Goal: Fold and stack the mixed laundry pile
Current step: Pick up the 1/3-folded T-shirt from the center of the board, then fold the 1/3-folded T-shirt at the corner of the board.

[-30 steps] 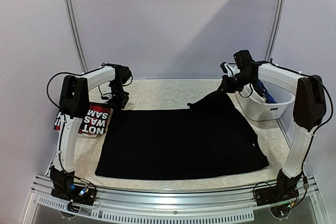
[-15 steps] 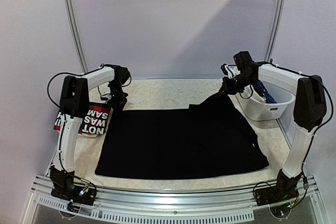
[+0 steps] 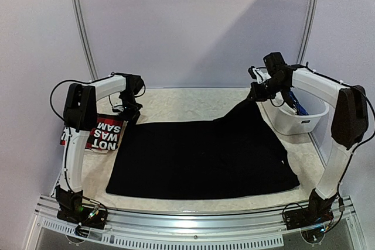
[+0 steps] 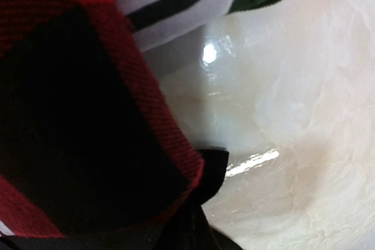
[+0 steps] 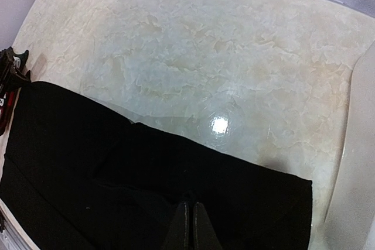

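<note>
at the far left, the red-black plaid garment (image 3: 88, 136) lies flat on the table (image 3: 187, 102), white lettering facing up. its left edge lies against the wall at the table's left side. just to its right, the left gripper (image 3: 130, 113) is low at the far left corner of the black garment (image 3: 199, 156). its jaws are clenched. in the left wrist view a small fold of black cloth sits at the fingertips, with the plaid cloth filling the frame close beside it, so it appears to be pinching that corner.

the black garment is spread across the middle of the table, its near edge close to the table's near edge. most of it lies flat. its far right corner is pulled up off the surface into a peak.

at the top of that peak is the right gripper (image 3: 258, 93), raised above the table, jaws clamped tight on the black cloth. the right wrist view shows the two fingers pressed together with the fabric caught between them.

to the right of the peak, the white basket (image 3: 304, 122) stands at the table's far right, apart from the black garment, with some blue cloth (image 3: 298, 108) showing inside it.
</note>
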